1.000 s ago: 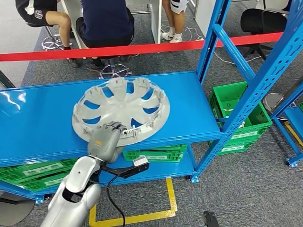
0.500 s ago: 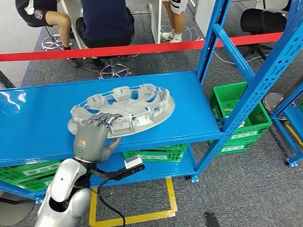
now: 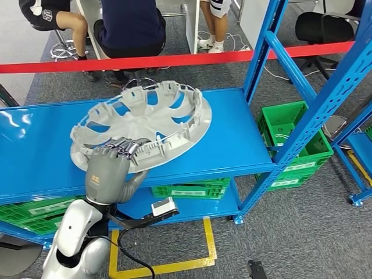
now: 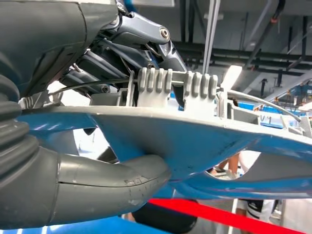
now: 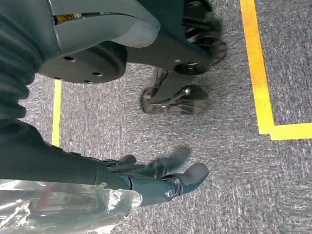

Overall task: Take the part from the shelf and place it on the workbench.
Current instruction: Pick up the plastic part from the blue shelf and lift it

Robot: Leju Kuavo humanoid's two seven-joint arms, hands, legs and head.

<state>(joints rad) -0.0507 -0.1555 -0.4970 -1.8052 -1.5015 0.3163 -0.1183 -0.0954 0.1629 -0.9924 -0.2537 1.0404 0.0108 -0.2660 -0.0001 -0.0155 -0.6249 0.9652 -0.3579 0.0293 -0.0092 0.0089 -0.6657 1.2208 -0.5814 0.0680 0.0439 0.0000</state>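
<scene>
**Blue shelf and what it carries**

The blue shelf [image 3: 228, 131] has a flat upper board between blue perforated uprights. The grey wheel cover [image 3: 142, 125] sits toward the front edge, left of the middle, tilted with its near rim raised; whether its far rim touches the board cannot be told. On the lower board, green crates [image 3: 193, 190] stand under the front edge.

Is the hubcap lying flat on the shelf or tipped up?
Tipped. The hubcap slants, its near rim gripped by the left hand, fingers over it and thumb beneath; whether its far edge touches the blue shelf cannot be told.
</scene>
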